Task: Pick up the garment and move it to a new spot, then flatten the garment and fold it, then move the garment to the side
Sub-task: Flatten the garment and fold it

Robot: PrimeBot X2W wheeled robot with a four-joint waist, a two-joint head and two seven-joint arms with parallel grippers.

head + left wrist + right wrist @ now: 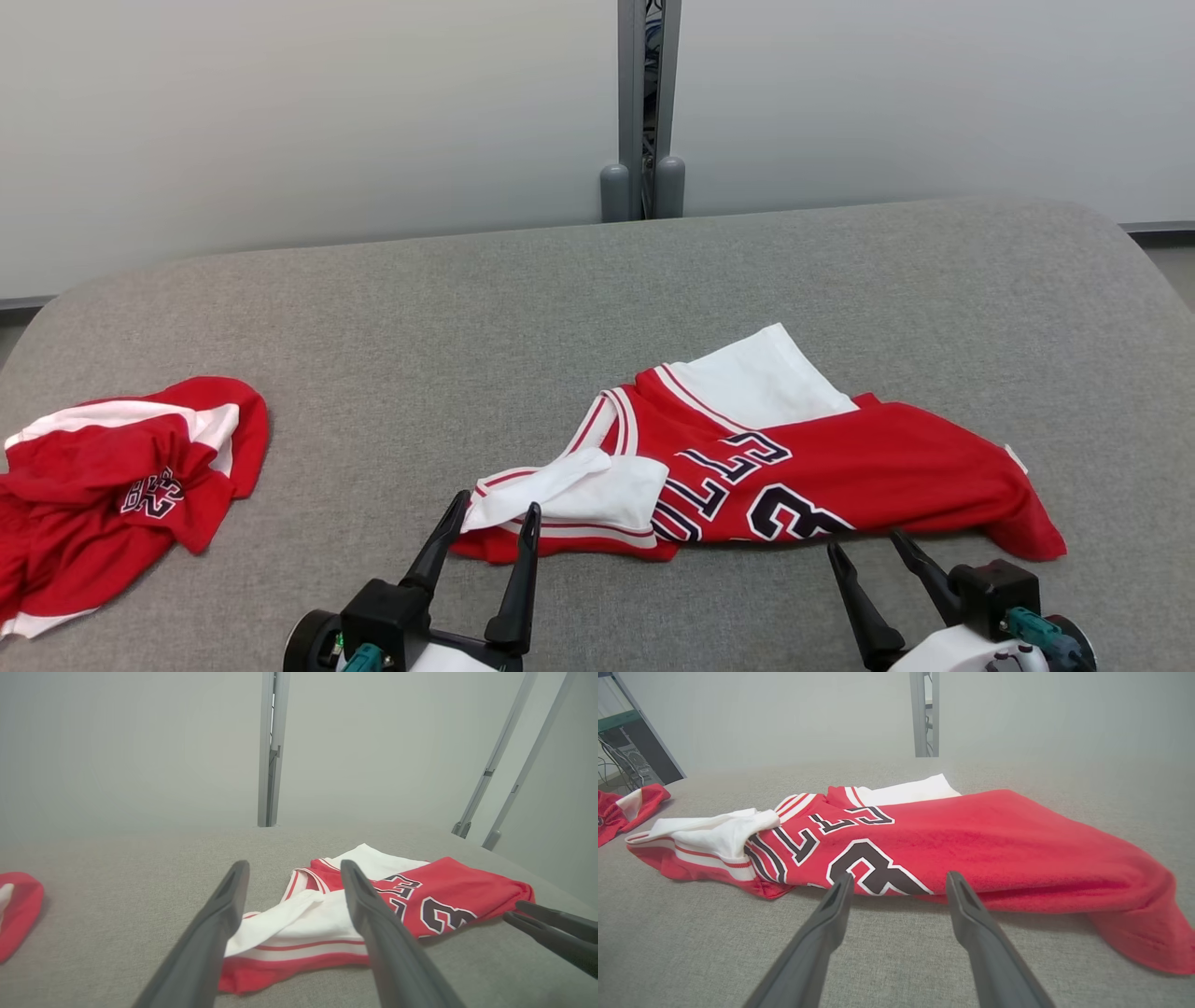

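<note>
The garment point(822, 476) is a red and white jersey with black lettering, lying crumpled and partly folded on the grey table point(467, 308), right of centre. My left gripper point(497, 506) is open at the jersey's white near-left corner, its fingers on either side of that edge point(294, 865). My right gripper point(864, 543) is open just short of the jersey's near red edge, with nothing between its fingers point(900, 876). The jersey point(971, 835) lies loose, touching neither right finger. In the left wrist view the jersey point(448, 896) lies ahead, with the right gripper point(513, 910) at the right edge.
A second red and white garment point(121, 476) lies bunched at the table's left edge, also seen in the wrist views point(18, 905) point(626, 807). A grey post point(644, 112) stands against the wall behind the table. Bare grey surface stretches across the back and between the two garments.
</note>
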